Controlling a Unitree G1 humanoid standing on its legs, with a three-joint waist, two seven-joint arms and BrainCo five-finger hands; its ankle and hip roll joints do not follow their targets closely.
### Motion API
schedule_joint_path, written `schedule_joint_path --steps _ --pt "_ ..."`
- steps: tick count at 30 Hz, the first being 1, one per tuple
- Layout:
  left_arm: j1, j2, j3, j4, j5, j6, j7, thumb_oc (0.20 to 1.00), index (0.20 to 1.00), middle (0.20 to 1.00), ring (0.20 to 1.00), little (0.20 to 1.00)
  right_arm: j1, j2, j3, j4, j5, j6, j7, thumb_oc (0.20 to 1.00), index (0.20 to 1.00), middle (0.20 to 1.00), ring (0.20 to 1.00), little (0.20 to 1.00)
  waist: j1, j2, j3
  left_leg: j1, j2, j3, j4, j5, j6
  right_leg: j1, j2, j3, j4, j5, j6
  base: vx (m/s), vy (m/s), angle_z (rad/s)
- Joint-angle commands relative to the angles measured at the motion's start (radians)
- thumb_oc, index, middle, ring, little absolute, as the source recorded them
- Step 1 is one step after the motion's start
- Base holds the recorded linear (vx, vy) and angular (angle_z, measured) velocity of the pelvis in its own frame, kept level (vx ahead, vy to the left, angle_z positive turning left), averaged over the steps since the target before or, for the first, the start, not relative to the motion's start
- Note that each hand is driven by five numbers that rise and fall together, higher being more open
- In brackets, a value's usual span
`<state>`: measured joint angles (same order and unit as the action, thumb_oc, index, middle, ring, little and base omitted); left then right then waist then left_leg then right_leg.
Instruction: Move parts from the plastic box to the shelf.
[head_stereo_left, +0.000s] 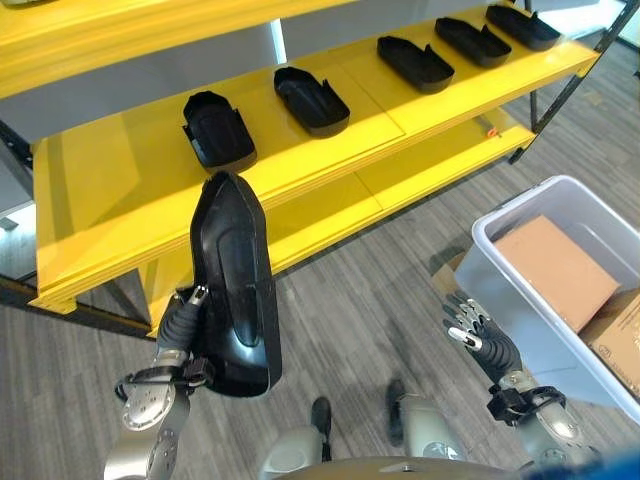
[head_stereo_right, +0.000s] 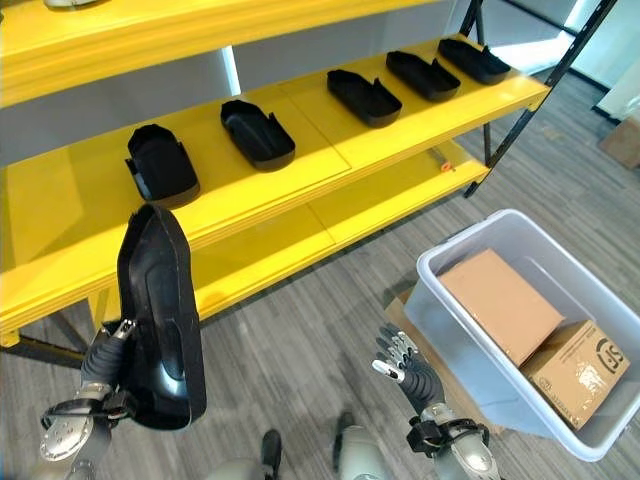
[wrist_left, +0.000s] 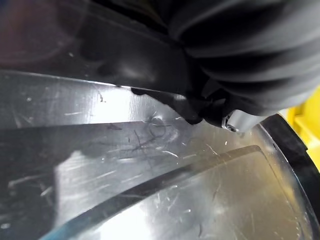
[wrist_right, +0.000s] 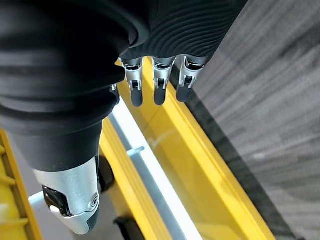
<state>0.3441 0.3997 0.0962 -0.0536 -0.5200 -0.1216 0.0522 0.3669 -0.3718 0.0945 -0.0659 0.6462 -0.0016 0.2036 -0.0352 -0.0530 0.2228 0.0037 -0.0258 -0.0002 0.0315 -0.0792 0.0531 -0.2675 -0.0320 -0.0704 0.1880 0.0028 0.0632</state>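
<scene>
- Black and glossy, the part stands upright in the left hand in the left eye view, held before the front edge of the yellow shelf, toward that edge's left end. The fingers sit behind the part, so I cannot tell how they close on it. Five parts already lie in a row along the shelf, from the nearest part to the farthest part at the right end; bare board remains at the left corner, a likely landing place.
- In the right eye view the plastic box sits on the floor at the right and holds two cardboard boxes; no loose part is visible in it, so this may be the last one, though I cannot be sure. The right hand hovers empty beside the box, fingers spread apart.
- In the left wrist view the scratched inner face of the held part lies close against the hand's cover.
- In the right wrist view the right fingers hang straight and hold nothing, above a yellow shelf rail.
- Nothing stands between the held part and the free corner.
</scene>
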Motion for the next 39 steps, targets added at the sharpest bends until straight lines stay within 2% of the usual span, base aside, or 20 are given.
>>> schedule_joint_path --steps 1,4,6,10,12,13,14,16,19,22,23,24,25,26,27,28,30,34,38,39 --pt "-0.031 0.01 0.034 -0.109 0.012 -0.066 0.005 0.2 0.2 0.2 0.2 0.2 -0.02 -0.04 -0.01 -0.052 0.026 -0.029 0.018 1.0 1.0 1.0 1.0 1.0 -0.025 0.037 0.003 0.0 0.004 -0.069 -0.043 0.025 -0.021 0.048 0.013 0.014 -0.085 0.014 0.038 0.1 -0.06 -0.03" --pt "-0.022 -0.016 0.016 -0.109 0.012 -0.068 -0.009 0.2 0.2 0.2 0.2 0.2 -0.006 -0.04 -0.009 -0.06 0.018 -0.03 0.023 1.0 1.0 1.0 1.0 1.0 -0.024 0.026 -0.015 0.015 0.001 -0.068 -0.055 0.024 -0.032 0.124 0.014 0.033 -0.146 0.012 0.022 0.11 -0.091 0.15" --pt "-0.019 -0.029 0.015 -0.116 0.006 -0.066 -0.013 0.2 0.2 0.2 0.2 0.2 -0.01 -0.049 -0.02 -0.059 0.019 -0.03 0.021 1.0 1.0 1.0 1.0 1.0 -0.018 0.028 -0.027 0.016 0.006 -0.054 -0.041 0.013 -0.038 0.141 0.007 -0.002 -0.145 0.009 0.019 0.14 -0.12 0.25" --pt "-0.003 -0.04 0.005 -0.116 -0.011 -0.059 -0.023 0.2 0.2 0.2 0.2 0.2 0.0 -0.067 -0.045 -0.053 0.021 -0.034 0.011 1.0 1.0 1.0 1.0 1.0 -0.019 0.026 -0.034 0.002 0.011 -0.06 0.045 -0.022 -0.061 0.186 0.01 -0.024 -0.15 -0.02 -0.004 0.1 -0.144 0.23" --pt "0.0 -0.047 0.006 -0.121 -0.018 -0.06 -0.021 0.2 0.2 0.2 0.2 0.2 0.0 -0.073 -0.051 -0.051 0.025 -0.036 0.01 1.0 1.0 1.0 1.0 1.0 -0.015 0.026 -0.027 -0.017 0.009 -0.054 0.115 -0.031 -0.076 0.201 0.008 -0.04 -0.145 -0.033 -0.013 0.03 -0.127 0.27" --pt "-0.006 -0.048 0.001 -0.119 -0.028 -0.061 -0.019 0.2 0.2 0.2 0.2 0.2 0.001 -0.079 -0.059 -0.047 0.029 -0.041 0.006 1.0 1.0 1.0 1.0 1.0 -0.015 0.023 -0.007 -0.079 0.003 -0.038 0.243 -0.01 -0.1 0.208 0.0 -0.053 -0.136 -0.045 -0.028 -0.03 -0.126 0.39" --pt "-0.008 -0.048 0.0 -0.119 -0.029 -0.061 -0.019 0.2 0.2 0.2 0.2 0.2 0.004 -0.081 -0.062 -0.043 0.031 -0.042 0.005 1.0 1.0 1.0 1.0 1.0 -0.017 0.021 0.001 -0.103 0.015 -0.014 0.293 -0.002 -0.107 0.211 -0.005 -0.067 -0.13 -0.054 -0.036 -0.06 -0.122 0.54" --pt "-0.013 -0.048 0.0 -0.12 -0.033 -0.06 -0.018 0.2 0.2 0.2 0.2 0.2 0.0 -0.088 -0.065 -0.032 0.019 -0.047 -0.008 1.0 1.0 1.0 1.0 1.0 -0.019 0.015 0.021 -0.144 0.087 0.039 0.359 0.04 -0.112 0.221 -0.017 -0.089 -0.113 -0.074 -0.049 -0.04 -0.062 0.7" --pt "0.004 -0.052 0.021 -0.131 -0.027 -0.06 0.001 0.2 0.2 0.2 0.2 0.2 0.008 -0.086 -0.068 -0.036 0.018 -0.046 -0.017 1.0 1.0 1.0 1.0 1.0 -0.013 0.006 0.024 -0.114 0.216 0.047 0.234 0.093 -0.111 0.222 -0.034 -0.1 -0.076 -0.105 -0.042 0.05 0.014 0.37" --pt "0.016 -0.057 0.045 -0.142 -0.02 -0.059 0.023 0.2 0.2 0.2 0.2 0.2 0.015 -0.089 -0.068 -0.04 0.025 -0.047 -0.023 1.0 1.0 1.0 1.0 1.0 -0.012 0.012 0.013 -0.106 0.35 0.026 0.079 0.231 -0.136 0.175 -0.056 -0.105 0.003 -0.142 -0.029 0.06 0.13 0.09" --pt "0.001 -0.058 0.054 -0.144 -0.018 -0.063 0.037 0.2 0.2 0.2 0.2 0.2 0.013 -0.082 -0.073 -0.04 0.035 -0.055 -0.039 1.0 1.0 1.0 1.0 1.0 -0.022 0.043 0.02 -0.097 0.442 0.078 -0.038 0.346 -0.176 0.12 -0.085 -0.12 0.115 -0.19 -0.022 0.05 0.218 -0.01" --pt "0.002 -0.058 0.054 -0.144 -0.018 -0.063 0.038 0.2 0.2 0.2 0.2 0.2 0.013 -0.082 -0.072 -0.04 0.035 -0.056 -0.039 1.0 1.0 1.0 1.0 1.0 -0.02 0.039 0.022 -0.086 0.439 0.085 -0.048 0.35 -0.177 0.117 -0.089 -0.116 0.129 -0.2 -0.021 0.13 0.308 0.15" --pt "-0.013 -0.058 0.052 -0.144 -0.023 -0.066 0.035 0.2 0.2 0.2 0.2 0.2 0.011 -0.074 -0.08 -0.043 0.042 -0.064 -0.047 1.0 1.0 1.0 1.0 1.0 -0.033 0.062 0.02 -0.063 0.457 0.144 -0.09 0.348 -0.208 0.099 -0.107 -0.133 0.184 -0.233 -0.006 0.08 0.175 0.23" --pt "-0.019 -0.061 0.048 -0.143 -0.021 -0.07 0.034 0.2 0.2 0.2 0.2 0.2 0.005 -0.067 -0.071 -0.037 0.038 -0.067 -0.047 1.0 1.0 1.0 1.0 1.0 -0.024 0.078 0.019 -0.058 0.47 0.151 -0.099 0.361 -0.214 0.071 -0.103 -0.128 0.215 -0.225 -0.005 0.08 0.18 0.3" --pt "-0.02 -0.061 0.048 -0.143 -0.021 -0.07 0.034 0.2 0.2 0.2 0.2 0.2 0.004 -0.067 -0.071 -0.036 0.038 -0.067 -0.047 1.0 1.0 1.0 1.0 1.0 -0.023 0.077 0.018 -0.057 0.47 0.153 -0.1 0.362 -0.214 0.07 -0.103 -0.127 0.216 -0.226 -0.005 0.06 0.216 0.21" --pt "-0.023 -0.058 0.05 -0.143 -0.021 -0.072 0.035 0.2 0.2 0.2 0.2 0.2 0.004 -0.058 -0.065 -0.04 0.036 -0.068 -0.048 1.0 1.0 1.0 1.0 1.0 -0.017 0.095 0.014 -0.055 0.471 0.131 -0.104 0.346 -0.225 0.061 -0.117 -0.117 0.239 -0.231 0.008 0.12 0.218 0.05" --pt "-0.029 -0.051 0.052 -0.145 -0.016 -0.075 0.037 0.2 0.2 0.2 0.2 0.2 0.016 -0.05 -0.068 -0.048 0.034 -0.067 -0.042 1.0 1.0 1.0 1.0 1.0 -0.018 0.096 0.013 -0.057 0.456 0.137 -0.092 0.317 -0.226 0.076 -0.144 -0.122 0.231 -0.226 0.023 0.17 0.28 0.07" --pt "-0.06 -0.004 0.047 -0.133 -0.008 -0.084 0.038 0.2 0.2 0.2 0.2 0.2 0.046 -0.031 -0.074 -0.073 0.029 -0.056 -0.02 1.0 1.0 1.0 1.0 1.0 -0.018 0.075 0.011 -0.099 0.374 0.118 -0.007 0.193 -0.212 0.185 -0.218 -0.143 0.08 -0.15 0.068 0.19 0.334 0.45" --pt "-0.07 0.017 0.048 -0.134 -0.003 -0.086 0.042 0.2 0.2 0.2 0.2 0.2 0.049 -0.016 -0.07 -0.077 0.029 -0.052 -0.01 1.0 1.0 1.0 1.0 1.0 -0.012 0.055 0.001 -0.137 0.319 0.089 0.042 0.143 -0.195 0.236 -0.251 -0.15 0.006 -0.11 0.088 0.11 0.19 0.24" --pt "-0.071 0.017 0.048 -0.134 -0.003 -0.086 0.042 0.2 0.2 0.2 0.2 0.2 0.048 -0.016 -0.07 -0.077 0.029 -0.052 -0.01 1.0 1.0 1.0 1.0 1.0 -0.013 0.055 -0.001 -0.141 0.318 0.088 0.042 0.145 -0.194 0.235 -0.251 -0.151 0.002 -0.107 0.088 0.11 0.172 0.32"
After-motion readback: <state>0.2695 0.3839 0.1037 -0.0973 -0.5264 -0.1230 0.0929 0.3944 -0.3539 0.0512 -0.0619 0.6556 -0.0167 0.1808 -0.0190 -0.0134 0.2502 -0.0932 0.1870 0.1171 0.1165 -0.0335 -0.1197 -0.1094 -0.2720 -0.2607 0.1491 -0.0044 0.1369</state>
